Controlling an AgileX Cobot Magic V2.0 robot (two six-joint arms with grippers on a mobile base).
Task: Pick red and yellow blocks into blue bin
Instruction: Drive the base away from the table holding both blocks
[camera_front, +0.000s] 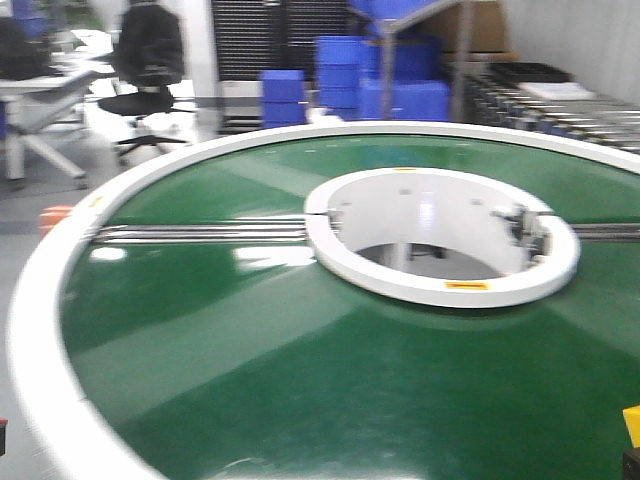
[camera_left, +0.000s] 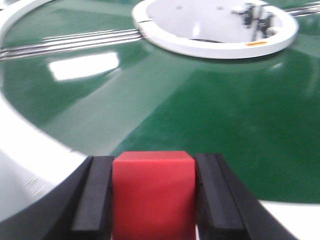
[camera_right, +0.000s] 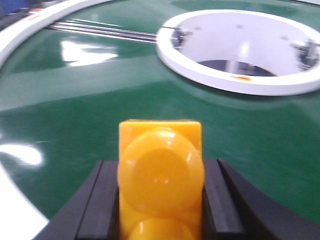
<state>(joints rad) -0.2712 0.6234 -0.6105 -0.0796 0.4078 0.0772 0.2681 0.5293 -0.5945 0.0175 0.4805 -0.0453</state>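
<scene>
My left gripper (camera_left: 153, 167) is shut on the small matte red cube (camera_left: 152, 195). Its black pads (camera_left: 95, 195) press both sides of the cube and hold it above the near white rim. My right gripper (camera_right: 160, 170) is shut on the yellow brick (camera_right: 160, 170), whose round studs face the camera, above the green surface. In the front view a corner of the yellow brick (camera_front: 632, 424) shows at the bottom right edge. No blue bin is in view on the table.
A large round green table (camera_front: 330, 380) has a white outer rim (camera_front: 45, 330) and a white inner ring (camera_front: 440, 285) around a central opening. Metal rails (camera_front: 190, 234) cross it. Stacked blue crates (camera_front: 380, 85) and an office chair (camera_front: 145, 70) stand behind.
</scene>
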